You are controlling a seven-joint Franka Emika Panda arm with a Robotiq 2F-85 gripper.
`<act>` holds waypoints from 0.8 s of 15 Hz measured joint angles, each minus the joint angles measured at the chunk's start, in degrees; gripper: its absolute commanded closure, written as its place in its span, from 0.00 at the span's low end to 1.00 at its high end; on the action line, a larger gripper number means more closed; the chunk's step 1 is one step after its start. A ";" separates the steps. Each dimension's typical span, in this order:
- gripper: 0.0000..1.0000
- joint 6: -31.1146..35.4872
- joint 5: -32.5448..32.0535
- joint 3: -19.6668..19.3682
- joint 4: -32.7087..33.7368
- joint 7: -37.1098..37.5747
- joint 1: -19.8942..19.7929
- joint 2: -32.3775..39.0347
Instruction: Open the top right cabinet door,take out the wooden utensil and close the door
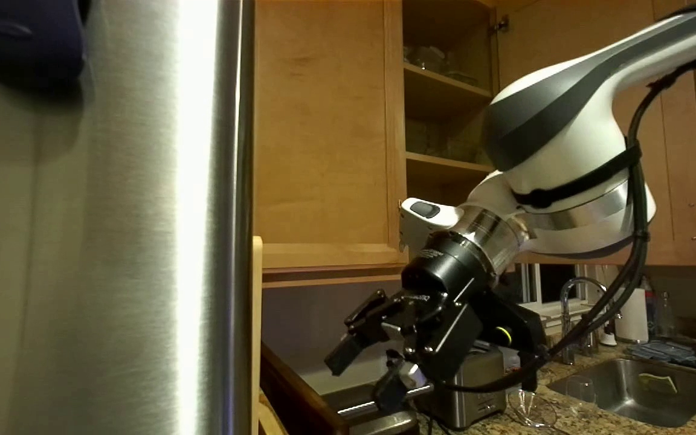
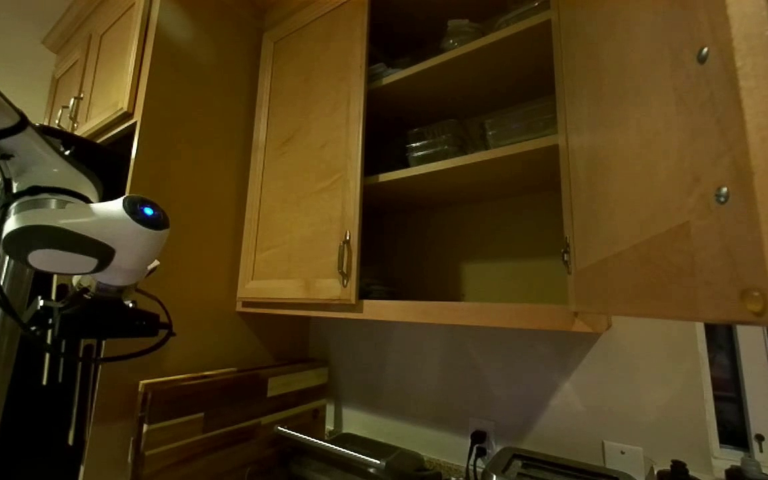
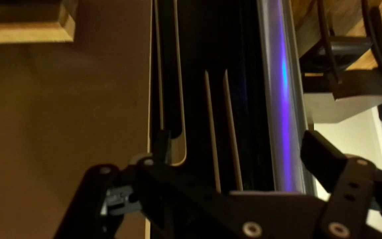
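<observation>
In an exterior view we see the top right cabinet door (image 2: pixel 651 167) swung open at the right of the cabinet (image 2: pixel 464 315), its inner face showing, and stacked containers (image 2: pixel 435 143) on a shelf (image 2: pixel 491 155). The twin door (image 2: pixel 304 173), handle (image 2: pixel 345 259) at its lower right, is closed. In the wrist view our fingers (image 3: pixel 323 159) stand spread well apart.
</observation>
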 measured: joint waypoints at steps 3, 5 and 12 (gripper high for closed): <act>0.00 -6.81 -15.59 0.37 -0.49 5.82 -6.42 -2.57; 0.00 -12.08 -25.73 -0.26 0.07 7.59 -10.25 -4.11; 0.00 -20.65 -54.52 -9.70 4.17 16.72 -6.99 -5.11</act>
